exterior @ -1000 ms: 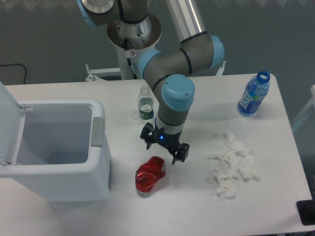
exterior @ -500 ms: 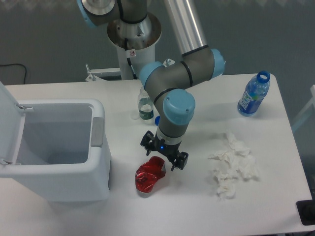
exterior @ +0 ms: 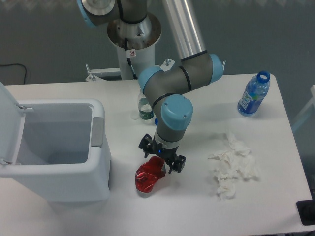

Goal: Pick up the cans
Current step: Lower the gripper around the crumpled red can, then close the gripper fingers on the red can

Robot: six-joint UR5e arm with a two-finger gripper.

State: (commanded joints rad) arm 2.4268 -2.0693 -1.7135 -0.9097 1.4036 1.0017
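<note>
A crushed, shiny red can (exterior: 149, 176) lies on the white table (exterior: 197, 206), just right of the bin's front corner. My gripper (exterior: 162, 158) is open and empty. It hangs right over the can's far end, one finger to its left and one to its right. I cannot tell whether the fingers touch the can.
An open white bin (exterior: 54, 147) stands at the left, close to the can. A small clear bottle with a green label (exterior: 144, 108) stands behind my arm. A blue bottle (exterior: 253, 94) stands at the far right. Crumpled white tissue (exterior: 231, 164) lies right of the gripper.
My gripper has moved down and a little left, from beside the can's far end to right over it. It has stayed open. The can has not moved.
</note>
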